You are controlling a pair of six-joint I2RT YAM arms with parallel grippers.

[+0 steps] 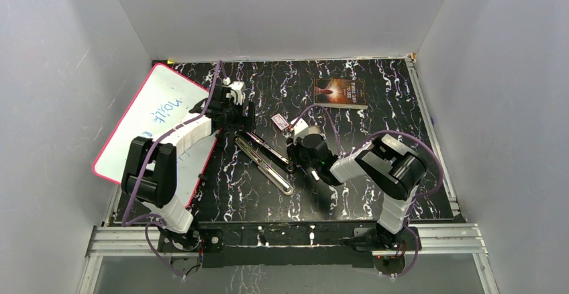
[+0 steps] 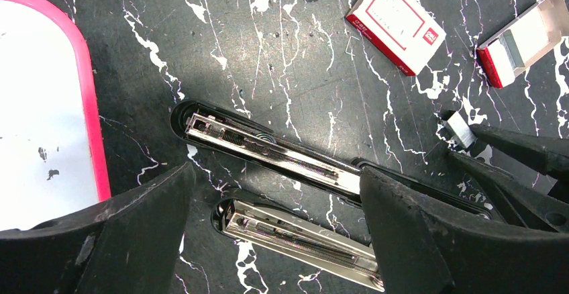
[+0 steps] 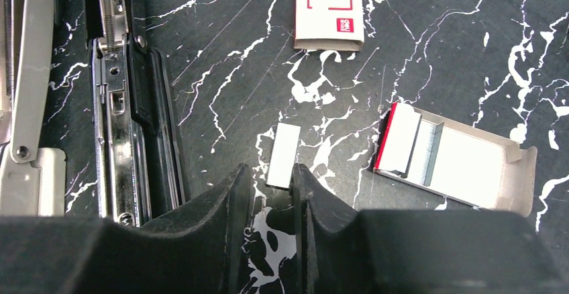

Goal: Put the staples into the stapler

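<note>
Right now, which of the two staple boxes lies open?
The tray box with the red end, staples showing inside; the white red-framed box shows none.

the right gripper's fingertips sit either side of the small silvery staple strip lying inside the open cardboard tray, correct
No: the small silvery staple strip lies on the black marbled tabletop beside the open cardboard tray, its near end between the fingertips of the right gripper. The right wrist view shows it.
</note>
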